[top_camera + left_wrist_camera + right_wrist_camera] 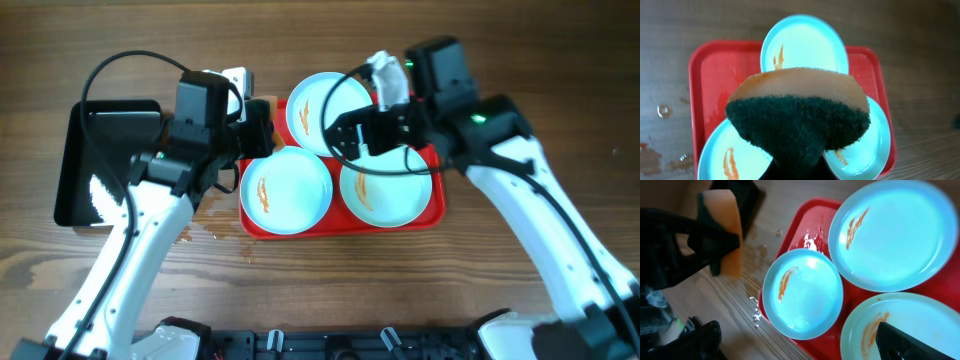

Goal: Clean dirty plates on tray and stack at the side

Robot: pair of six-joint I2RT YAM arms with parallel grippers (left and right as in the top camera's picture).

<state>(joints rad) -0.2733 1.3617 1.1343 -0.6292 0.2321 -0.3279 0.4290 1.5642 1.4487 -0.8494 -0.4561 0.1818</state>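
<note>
We see three streaked plates (288,190) on the red tray (715,85)
Left gripper (258,125) pinches a sponge (797,112); right gripper (342,135) jaws are open

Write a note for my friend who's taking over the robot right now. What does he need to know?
Left gripper: shut on the green-and-orange sponge, at the left edge of the red tray.
Right gripper: above the tray, over the plates; open.
Plates: all three lie on the tray: far plate, near-left plate, near-right plate. Each has orange streaks.
Done: nothing cleaned or stacked yet.
Left: scrub all three, then stack them at the side.
</note>
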